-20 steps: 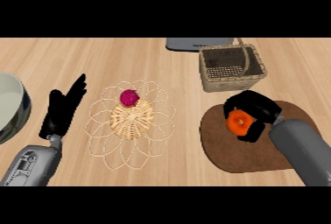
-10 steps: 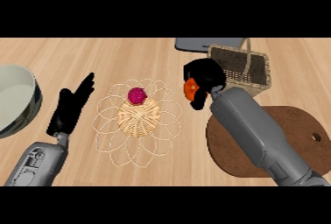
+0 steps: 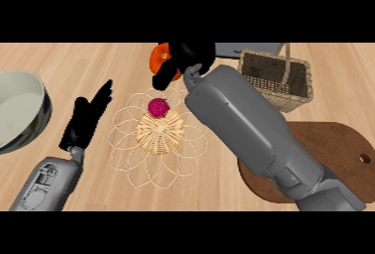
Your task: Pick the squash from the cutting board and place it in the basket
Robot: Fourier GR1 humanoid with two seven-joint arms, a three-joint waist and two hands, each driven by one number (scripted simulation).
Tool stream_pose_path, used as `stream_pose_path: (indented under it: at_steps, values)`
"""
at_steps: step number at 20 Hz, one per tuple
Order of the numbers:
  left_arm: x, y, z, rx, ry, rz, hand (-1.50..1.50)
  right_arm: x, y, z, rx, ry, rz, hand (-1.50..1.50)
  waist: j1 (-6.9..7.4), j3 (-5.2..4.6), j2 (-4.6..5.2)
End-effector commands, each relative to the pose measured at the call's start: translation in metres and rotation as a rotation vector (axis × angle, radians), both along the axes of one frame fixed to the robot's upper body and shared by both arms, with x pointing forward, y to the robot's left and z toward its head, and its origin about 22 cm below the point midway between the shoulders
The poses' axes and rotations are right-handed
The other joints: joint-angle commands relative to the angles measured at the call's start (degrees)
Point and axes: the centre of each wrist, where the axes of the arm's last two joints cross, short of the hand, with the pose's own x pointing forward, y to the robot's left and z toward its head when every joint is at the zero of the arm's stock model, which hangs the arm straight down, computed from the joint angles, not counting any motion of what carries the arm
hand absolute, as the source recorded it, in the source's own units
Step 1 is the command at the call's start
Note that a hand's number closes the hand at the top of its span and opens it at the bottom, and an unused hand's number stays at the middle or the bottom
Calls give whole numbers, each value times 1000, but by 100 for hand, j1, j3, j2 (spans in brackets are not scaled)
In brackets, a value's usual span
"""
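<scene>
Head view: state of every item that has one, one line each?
squash: off the board, held in the right hand, above the counter left of the box basket.
cutting board: bare.
box basket: upright, nothing visible inside.
flat wire basket: holds a pink fruit.
left hand: open, resting.

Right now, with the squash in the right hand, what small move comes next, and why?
Probably lower the right hand toward the wire basket and bring it nearer. Its fingers curl round the orange squash, which hangs beyond the basket's far rim, not over its woven centre. The left hand rests open beside the basket.
</scene>
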Motion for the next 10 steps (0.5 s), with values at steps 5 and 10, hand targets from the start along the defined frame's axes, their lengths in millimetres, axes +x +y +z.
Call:
stream_pose_path:
  at_steps: [5,10]
  values:
    - [7,-6,4,-7,1,35,0,-36,55,124,239,-200,-73,150,-274,1,-2]
    - [-2,11,7,-4,2,68,0,-43,68,182,255,-230,-137,150,-343,3,-13]
